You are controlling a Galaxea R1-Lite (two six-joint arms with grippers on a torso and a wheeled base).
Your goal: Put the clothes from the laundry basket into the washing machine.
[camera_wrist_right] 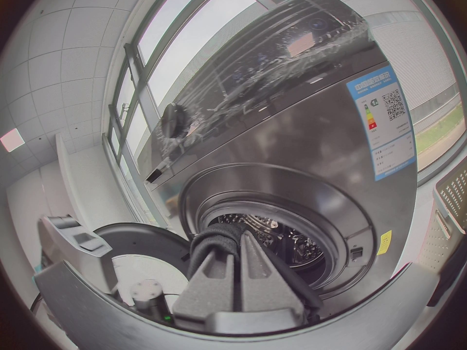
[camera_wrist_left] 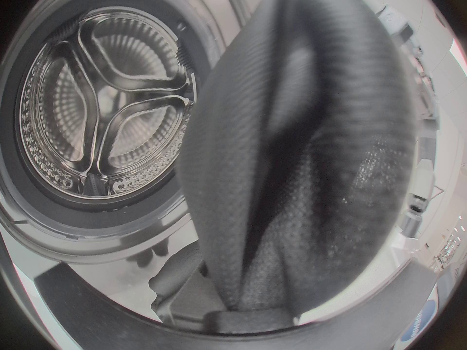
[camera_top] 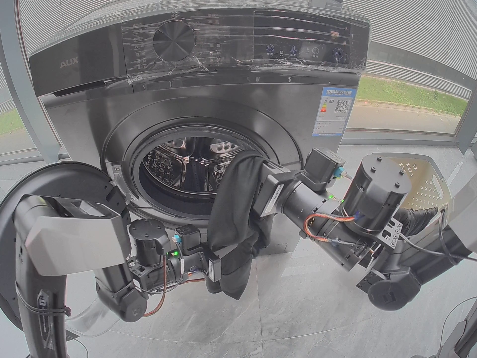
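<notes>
Here, in the head view, the washing machine (camera_top: 198, 100) fills the upper and middle frame. Its round door (camera_top: 54, 180) is swung open at the left edge, and the steel drum (camera_top: 189, 165) is exposed at centre. A black garment (camera_top: 238, 210) hangs just right of centre. Its top lies in front of the right side of the opening and its tail drops toward the floor. The right gripper (camera_top: 266, 185) enters from the right and meets the upper fold of the black garment. The left gripper (camera_top: 214, 269), low and left of centre, touches its lower part. The laundry basket (camera_top: 430, 185), pale and perforated, stands at the right edge behind the right arm, with dark cloth (camera_top: 417, 220) in it.

In the left wrist view, the black garment (camera_wrist_left: 292, 147) rises from the base of the left gripper as one broad fold, beside the open drum (camera_wrist_left: 107, 108). One grey finger (camera_wrist_left: 177, 273) shows next to the cloth and the other is covered. These jaws are pinching the cloth.

In the right wrist view, the right gripper (camera_wrist_right: 238, 263) has its two fingers pressed together, pinching the black garment (camera_wrist_right: 214, 234), which bunches over their tips. The drum (camera_wrist_right: 282, 239) lies just beyond. A blue-edged label (camera_wrist_right: 384, 122) sits on the machine's front panel, and the laundry basket (camera_wrist_right: 455, 195) stands beside the machine.
</notes>
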